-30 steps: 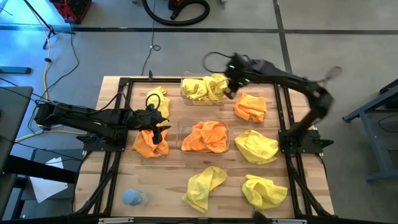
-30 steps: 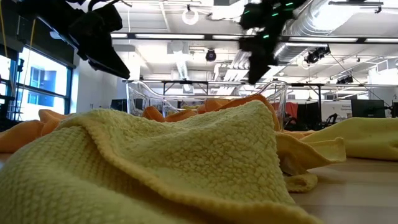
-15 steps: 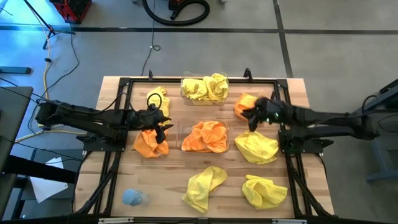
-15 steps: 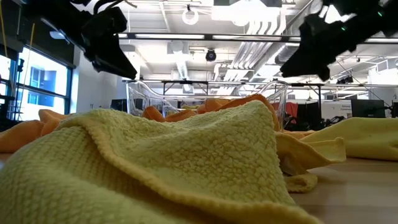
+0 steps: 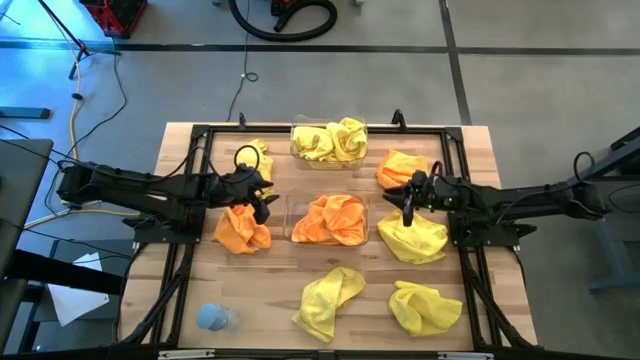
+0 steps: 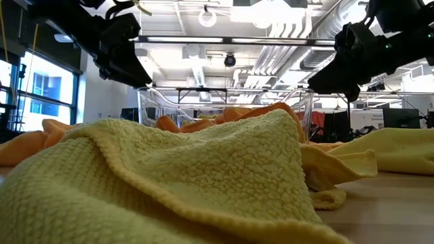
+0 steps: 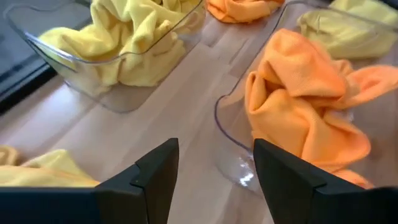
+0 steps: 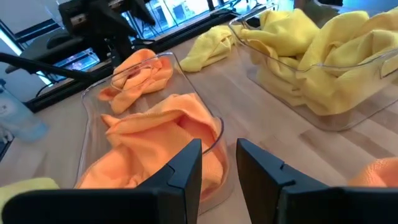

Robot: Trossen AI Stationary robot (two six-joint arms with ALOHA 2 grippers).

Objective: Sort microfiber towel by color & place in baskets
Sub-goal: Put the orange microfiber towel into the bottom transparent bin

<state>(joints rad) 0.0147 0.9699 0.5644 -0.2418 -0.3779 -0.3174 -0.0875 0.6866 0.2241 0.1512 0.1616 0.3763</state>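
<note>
Though hidden low, blue lump (image 5: 215,317) shows overhead.

You are looking straight down on the whole bench (image 5: 185,135) in the high view. The low view is sitting at bench height, pressed close behind a yellow towel (image 6: 169,179), facing the room. Both wrist views are looking close across the orange-filled basket (image 7: 233,155) and the yellow-filled basket (image 8: 323,93).

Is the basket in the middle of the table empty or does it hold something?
Not empty: the middle basket holds rumpled orange towels.
</note>
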